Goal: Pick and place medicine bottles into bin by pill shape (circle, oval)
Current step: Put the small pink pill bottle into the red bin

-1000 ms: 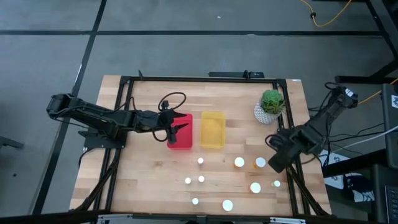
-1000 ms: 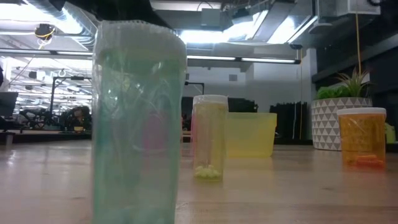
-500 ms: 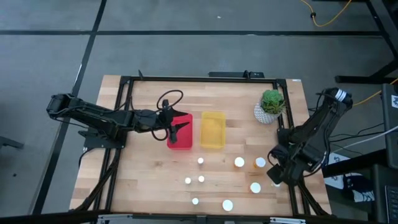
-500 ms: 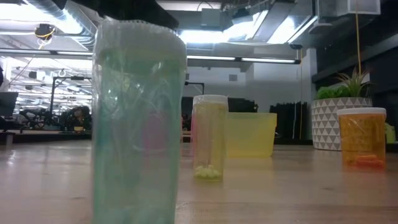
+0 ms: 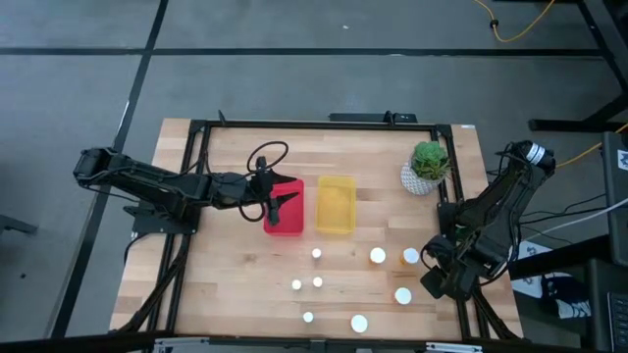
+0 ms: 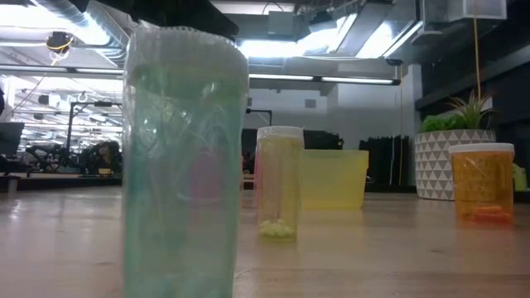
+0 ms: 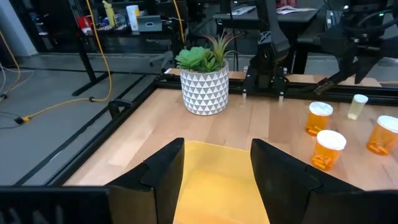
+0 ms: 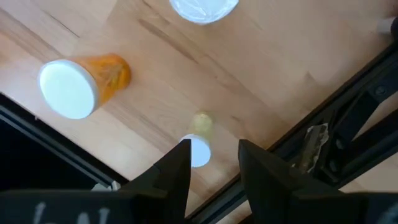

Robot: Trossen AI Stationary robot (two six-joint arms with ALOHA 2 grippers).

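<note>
- My left end effector [image 5: 278, 206] hangs over the red bin [image 5: 290, 218], mid-tabletop, nearer the left edge. Fingers apart, nothing between them.
- Left wrist view: the yellow bin [image 7: 217, 186] sits straight ahead past my fingers, with the potted plant [image 7: 204, 78] beyond it.
- My right end effector [image 5: 437, 279] is at the right edge of the tabletop [image 5: 235, 284], pointing down.
- Its fingers are part open. They grip nothing that I can make out.
- Right wrist view: a small bottle [image 8: 199, 148] with a white cap stands on the wood just past my fingertips, clear of the frame rail. One finger [image 8: 177, 171] hides part of the cap.
- That view also shows an orange bottle [image 8: 81, 84] nearby and a wide white cap [image 8: 204, 6] further in.
- High view, medicine bottles on the half of the tabletop below the bins: three in a row [image 5: 316, 254] [image 5: 378, 256] [image 5: 410, 257].
- Below that row: a pair [image 5: 296, 285] [image 5: 318, 282] and one wider cap [image 5: 403, 295].
- Two more sit close to the lower edge [image 5: 308, 317] [image 5: 359, 323].
- Both bins sit side by side, just apart, mid-tabletop. I can't see any bottle in either one.
- The plant is in the back-right corner.
- Low view: a teal bottle [image 6: 182, 165] is right at the lens, a yellow bottle [image 6: 279, 182] is behind it, and an orange-bodied bottle [image 6: 482, 182] is towards the plant side.
</note>
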